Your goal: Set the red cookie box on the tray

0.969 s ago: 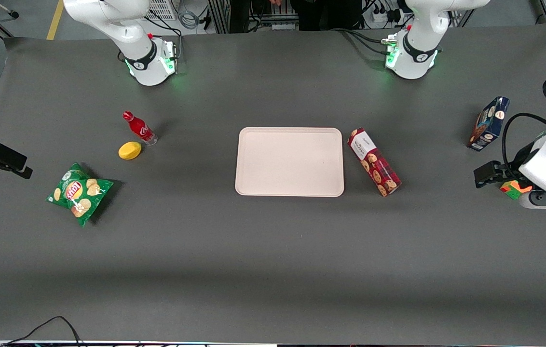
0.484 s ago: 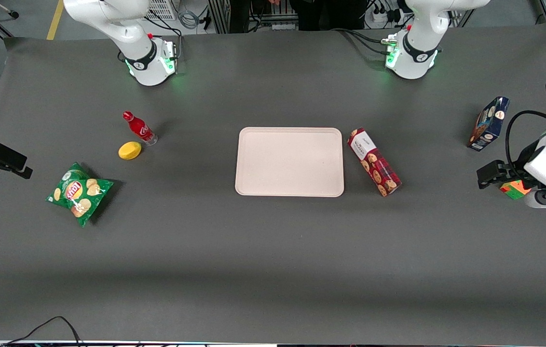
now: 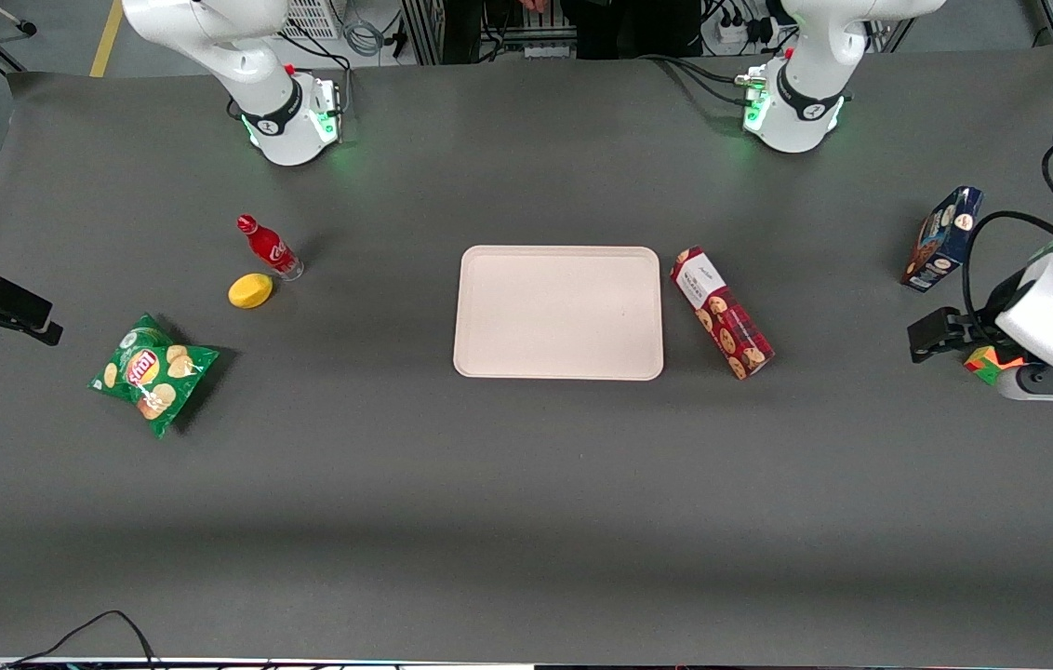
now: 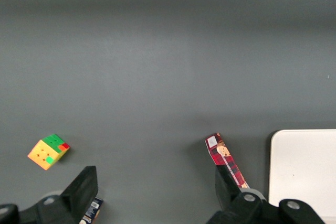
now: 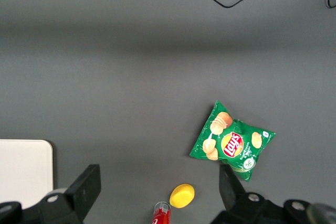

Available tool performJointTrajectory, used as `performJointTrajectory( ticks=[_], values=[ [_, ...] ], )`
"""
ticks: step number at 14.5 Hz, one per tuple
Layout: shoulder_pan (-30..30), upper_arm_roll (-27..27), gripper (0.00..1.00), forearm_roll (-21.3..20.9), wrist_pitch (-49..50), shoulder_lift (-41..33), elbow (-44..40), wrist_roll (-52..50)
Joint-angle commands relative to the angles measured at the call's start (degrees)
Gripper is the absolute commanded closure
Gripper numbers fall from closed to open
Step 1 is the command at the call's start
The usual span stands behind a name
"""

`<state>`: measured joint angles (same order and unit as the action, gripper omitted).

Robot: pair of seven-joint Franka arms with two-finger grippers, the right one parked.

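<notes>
The red cookie box (image 3: 722, 312) lies flat on the table beside the short edge of the cream tray (image 3: 558, 312), at a slant, white label end farther from the front camera. The tray holds nothing. My left gripper (image 3: 931, 337) hovers near the working arm's end of the table, well apart from the box, beside a coloured cube (image 3: 984, 364). In the left wrist view the gripper (image 4: 156, 192) is open with only bare table between its fingers; the red cookie box (image 4: 227, 161) and a tray (image 4: 304, 174) corner show past one finger.
A dark-blue cookie box (image 3: 942, 238) stands near the left gripper, farther from the front camera. Toward the parked arm's end lie a green chips bag (image 3: 153, 372), a yellow lemon (image 3: 250, 290) and a red bottle (image 3: 269, 247).
The left arm's wrist and gripper have shifted slightly toward the red cookie box. The box, the tray and the other objects have not moved.
</notes>
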<state>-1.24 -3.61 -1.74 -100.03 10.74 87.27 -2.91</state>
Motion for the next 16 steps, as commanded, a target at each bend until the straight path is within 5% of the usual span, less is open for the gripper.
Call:
performJointTrajectory(
  ticks=[1, 7, 9, 16],
  values=[
    [-0.52, -0.78, 0.00, 0.50, 0.89, 0.42, 0.97, -1.31],
    [-0.78, -1.57, 0.00, 2.34, -5.60, -9.57, 18.68, -4.45],
    [-0.78, -3.15, 0.00, 6.73, -8.42, -12.93, 25.12, -9.72],
    [-0.78, -9.13, 0.00, 9.19, -19.15, -16.89, 39.64, -34.42]
  ],
)
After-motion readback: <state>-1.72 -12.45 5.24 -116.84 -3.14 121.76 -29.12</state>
